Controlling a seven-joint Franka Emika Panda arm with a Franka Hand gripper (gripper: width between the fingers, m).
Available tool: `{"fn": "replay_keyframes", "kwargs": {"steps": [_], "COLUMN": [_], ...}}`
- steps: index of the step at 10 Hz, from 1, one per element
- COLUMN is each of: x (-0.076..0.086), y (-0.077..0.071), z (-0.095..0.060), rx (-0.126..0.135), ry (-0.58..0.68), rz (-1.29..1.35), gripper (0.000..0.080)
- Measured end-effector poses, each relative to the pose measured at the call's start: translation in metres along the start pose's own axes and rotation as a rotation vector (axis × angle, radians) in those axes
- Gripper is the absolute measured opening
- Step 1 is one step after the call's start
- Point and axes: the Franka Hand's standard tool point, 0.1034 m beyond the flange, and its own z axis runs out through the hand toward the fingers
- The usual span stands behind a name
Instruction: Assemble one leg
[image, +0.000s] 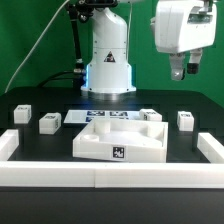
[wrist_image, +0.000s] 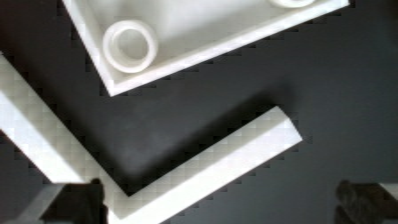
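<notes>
Several small white legs with tag markers stand on the black table in the exterior view. Two are on its left (image: 22, 113) (image: 48, 122) and two on its right (image: 152, 116) (image: 185, 120). My gripper (image: 181, 73) hangs high above the right side, well clear of every leg, open and empty. In the wrist view the gripper (wrist_image: 217, 206) shows only its dark fingertips (wrist_image: 68, 204) at the frame edge, wide apart with nothing between them. No leg shows in the wrist view.
The large flat white square part (image: 119, 140) lies front centre; its corner with a round recess shows in the wrist view (wrist_image: 128, 45). The marker board (image: 100, 118) lies behind it. A low white wall (image: 110, 176) borders the table; its corner shows in the wrist view (wrist_image: 205, 158).
</notes>
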Motion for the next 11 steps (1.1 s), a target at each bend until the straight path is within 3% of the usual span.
{"fn": "replay_keyframes", "kwargs": {"steps": [5,7,11], "x": [-0.006,-0.018,-0.053], "y": [-0.003,-0.013,-0.009], "z": [0.004,0.011,0.039], "rx": [0.000,-0.022,-0.022], "ry": [-0.001,0.004,0.011], "rz": [-0.040,-0.166,-0.255], "gripper": [0.0650,0.0650,0.0650]}}
